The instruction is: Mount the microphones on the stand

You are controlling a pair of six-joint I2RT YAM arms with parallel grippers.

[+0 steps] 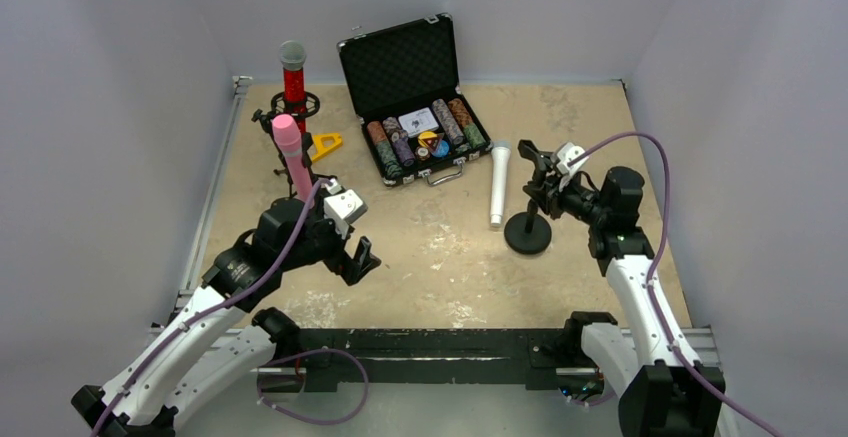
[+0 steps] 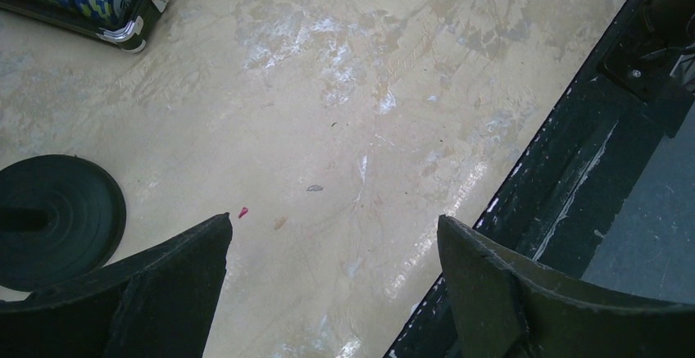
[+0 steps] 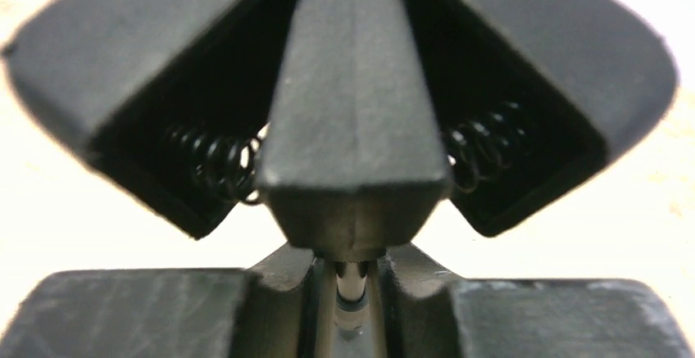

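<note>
Pinching stand clip [image 3: 352, 153] with right jaws; holding left jaws spread, empty. Lying just leftward of right jaws: white microphone [image 1: 498, 185], long axis front to back, nearer right arm.

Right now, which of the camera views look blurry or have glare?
Right wrist: the stand clip fills the frame, blurred, with the background washed out. Left wrist: sharp, with glare streaks on the table. Top external: evenly lit, soft shadows only.

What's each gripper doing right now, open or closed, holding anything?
Left gripper: open, holding nothing.
Right gripper: closed on the black stand, just under its clip.
</note>
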